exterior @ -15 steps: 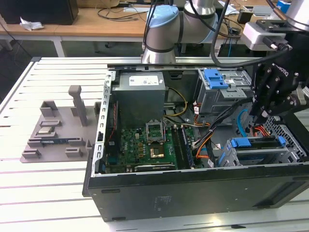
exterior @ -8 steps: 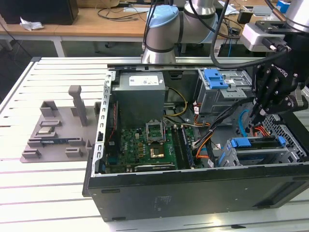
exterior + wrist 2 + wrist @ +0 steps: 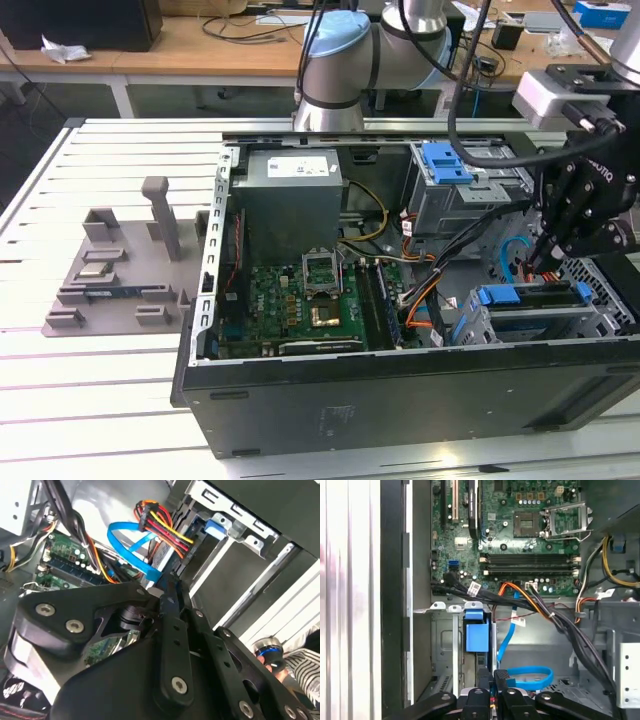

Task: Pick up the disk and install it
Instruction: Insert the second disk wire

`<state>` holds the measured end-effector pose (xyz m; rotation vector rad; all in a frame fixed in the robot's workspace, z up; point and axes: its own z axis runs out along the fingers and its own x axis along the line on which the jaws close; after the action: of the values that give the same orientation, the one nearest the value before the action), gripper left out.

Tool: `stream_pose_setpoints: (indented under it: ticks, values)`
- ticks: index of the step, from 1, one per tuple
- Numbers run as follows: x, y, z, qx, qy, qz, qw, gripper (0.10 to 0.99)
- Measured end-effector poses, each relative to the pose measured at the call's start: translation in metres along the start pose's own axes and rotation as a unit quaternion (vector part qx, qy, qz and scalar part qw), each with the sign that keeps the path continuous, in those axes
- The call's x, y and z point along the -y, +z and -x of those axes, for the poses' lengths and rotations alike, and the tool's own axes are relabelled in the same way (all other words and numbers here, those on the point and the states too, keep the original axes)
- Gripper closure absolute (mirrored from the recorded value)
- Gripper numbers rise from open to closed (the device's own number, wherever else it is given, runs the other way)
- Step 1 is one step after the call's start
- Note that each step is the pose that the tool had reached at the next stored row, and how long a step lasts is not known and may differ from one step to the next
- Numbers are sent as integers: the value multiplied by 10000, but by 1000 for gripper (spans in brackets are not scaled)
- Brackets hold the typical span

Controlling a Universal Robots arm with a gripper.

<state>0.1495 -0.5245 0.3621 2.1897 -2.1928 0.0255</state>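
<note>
The disk sits edge-up in the metal drive cage at the front corner of the open computer case, on the exterior view's right; its blue carrier frame shows at the cage mouth. My gripper hangs just above the disk's cable end. In both wrist views its fingers stand pressed together with nothing between them, tips close to the disk's rear edge, beside the blue data cable and the coloured power plug.
The case holds a motherboard, a grey power supply and a second cage with a blue bracket. Black cable bundles run across beside the cage. A grey fixture plate lies on the table at the exterior view's left.
</note>
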Motion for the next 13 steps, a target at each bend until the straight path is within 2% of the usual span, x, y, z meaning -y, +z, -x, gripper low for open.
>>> stream_pose_setpoints:
  ticks: [2, 6, 13]
  values:
    - [2, 54, -31, 1, 0, 0, 10000, 925]
    - [24, 144, -29, 0, -1, 0, 10000, 925]
    - [42, 181, -28, 0, -3, 0, 10000, 925]
